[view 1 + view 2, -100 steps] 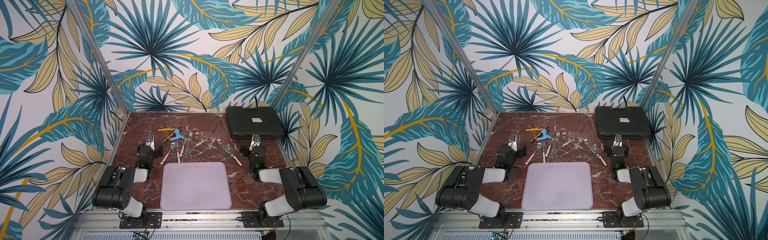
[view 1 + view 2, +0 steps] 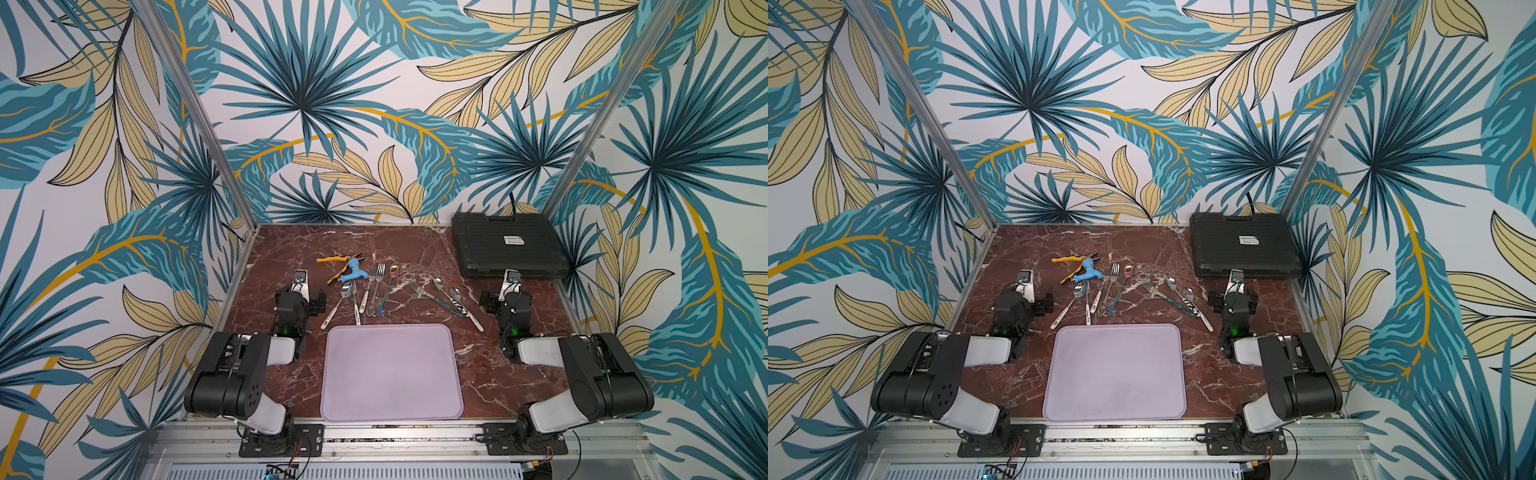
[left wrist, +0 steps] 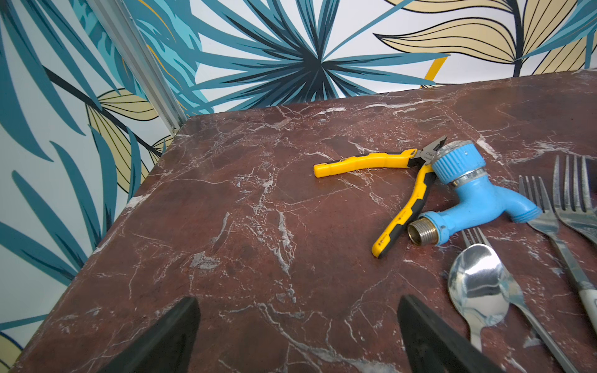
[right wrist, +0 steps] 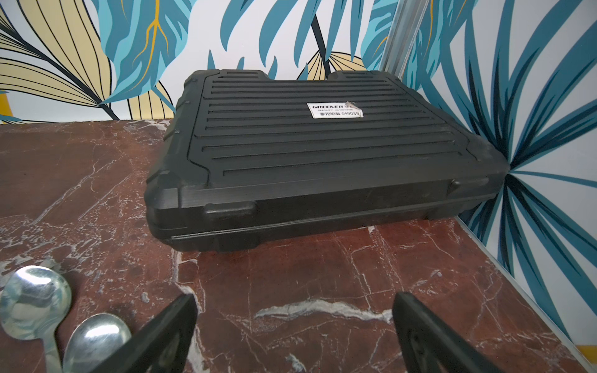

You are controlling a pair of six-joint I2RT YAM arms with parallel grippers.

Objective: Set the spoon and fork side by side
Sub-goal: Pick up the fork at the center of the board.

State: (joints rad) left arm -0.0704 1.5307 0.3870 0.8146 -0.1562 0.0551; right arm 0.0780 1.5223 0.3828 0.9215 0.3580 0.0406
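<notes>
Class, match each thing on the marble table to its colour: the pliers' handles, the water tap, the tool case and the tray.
Things:
1. pliers (handles)
2. water tap
3. tool case
4. tray

Colours:
A. black
B. lilac
C. yellow
D. blue

Pairs: 1-C, 2-D, 3-A, 4-B

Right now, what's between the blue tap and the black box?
Two forks and a pinkish spoon lie next to the blue tap, then another fork and two more spoons before the black box, seen in both top views.
</notes>
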